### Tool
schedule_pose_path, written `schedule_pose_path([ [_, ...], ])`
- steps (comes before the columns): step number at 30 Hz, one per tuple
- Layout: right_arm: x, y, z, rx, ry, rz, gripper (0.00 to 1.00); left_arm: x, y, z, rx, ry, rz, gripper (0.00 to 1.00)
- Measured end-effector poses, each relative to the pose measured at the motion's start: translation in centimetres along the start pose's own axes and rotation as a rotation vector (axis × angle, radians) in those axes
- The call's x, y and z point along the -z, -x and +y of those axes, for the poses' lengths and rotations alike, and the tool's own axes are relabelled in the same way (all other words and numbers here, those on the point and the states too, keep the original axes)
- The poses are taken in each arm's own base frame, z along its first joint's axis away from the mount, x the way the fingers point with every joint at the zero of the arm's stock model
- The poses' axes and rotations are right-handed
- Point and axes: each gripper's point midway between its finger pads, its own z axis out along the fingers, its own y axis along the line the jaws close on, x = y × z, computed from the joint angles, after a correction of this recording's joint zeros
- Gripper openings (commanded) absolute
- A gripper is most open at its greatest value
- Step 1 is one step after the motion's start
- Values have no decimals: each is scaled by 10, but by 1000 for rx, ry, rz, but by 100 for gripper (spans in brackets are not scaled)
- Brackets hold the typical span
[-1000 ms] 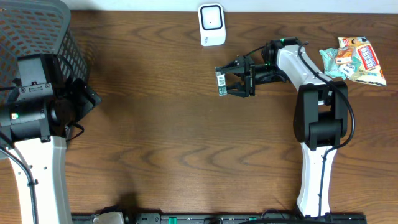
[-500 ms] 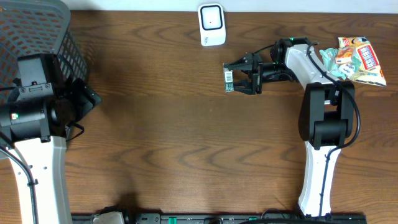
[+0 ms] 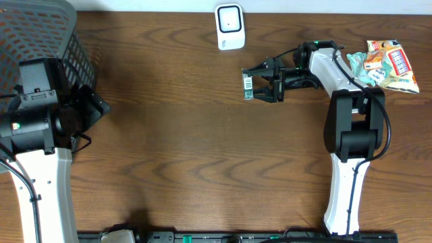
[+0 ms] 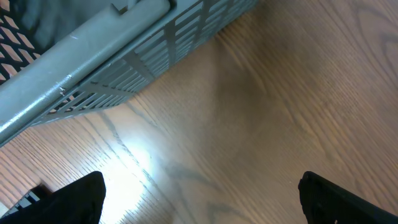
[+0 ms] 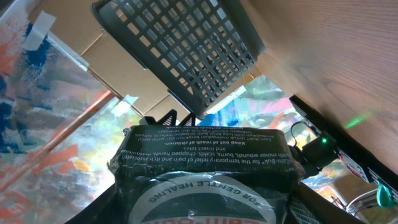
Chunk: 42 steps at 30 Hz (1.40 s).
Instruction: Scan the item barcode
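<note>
Ointment packet (image 3: 248, 86) pinched in the right claw (image 3: 255, 85), barcode upward.
Scanner (image 3: 229, 27) lies near, beyond it toward the desk's (image 3: 169, 155) far edge; left claw (image 4: 205, 205), spread, is well apart.

The overhead camera looks straight down over the brown wooden table (image 3: 169, 135). The left wrist camera hovers close by the grey plastic mesh basket (image 4: 87, 56). The right wrist camera faces that basket sideways from afar.
</note>
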Motion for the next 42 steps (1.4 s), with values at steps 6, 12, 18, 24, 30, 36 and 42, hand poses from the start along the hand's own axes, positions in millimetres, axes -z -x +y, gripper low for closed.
schedule_pose_path([
  [6,0,0,0,2,0,0,58,0,0,0,0,0,0,98],
  [12,0,0,0,4,0,0,58,0,0,0,0,0,0,98],
  [18,0,1,0,7,0,0,58,0,0,0,0,0,0,98],
  [24,0,1,0,11,0,0,58,0,0,0,0,0,0,98],
  [30,0,2,0,19,0,-1,58,0,0,0,0,0,0,98],
  [36,-2,7,2,103,-2,-1,58,0,0,0,0,0,0,98],
  [42,-17,14,-1,222,-40,14,58,0,0,0,0,0,0,97],
])
